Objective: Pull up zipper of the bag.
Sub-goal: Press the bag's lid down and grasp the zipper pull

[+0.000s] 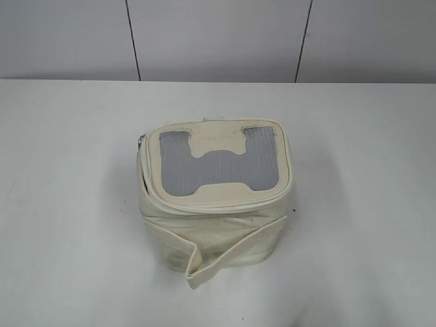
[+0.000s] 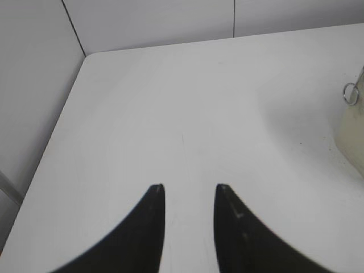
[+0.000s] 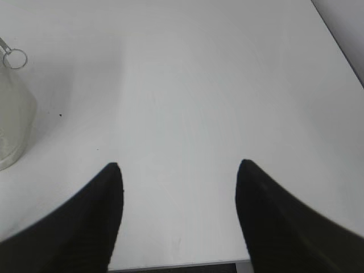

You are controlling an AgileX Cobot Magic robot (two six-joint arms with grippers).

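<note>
Cream bag [image 1: 214,197] standing mid-table, both grippers apart and empty.

Near the front edge, the left gripper [image 2: 189,193] and right gripper [image 3: 179,170] hover over bare white table [image 1: 354,204]. Farther in, the bag's zipper [image 1: 204,206] rims the mesh lid; ring pulls [image 2: 351,93] hang beside it.

A: What shows of the left gripper [image 2: 189,190]?

B: Two matte black fingers [image 2: 145,227], curved like horns, broad at six o'clock and tapering to blunt tips toward twelve.

A: And the right gripper [image 3: 178,166]?

B: The same black, smooth fingers [image 3: 273,216], wider-looking, with rounded tips. No cables, screws or markings can be made out on either.
</note>
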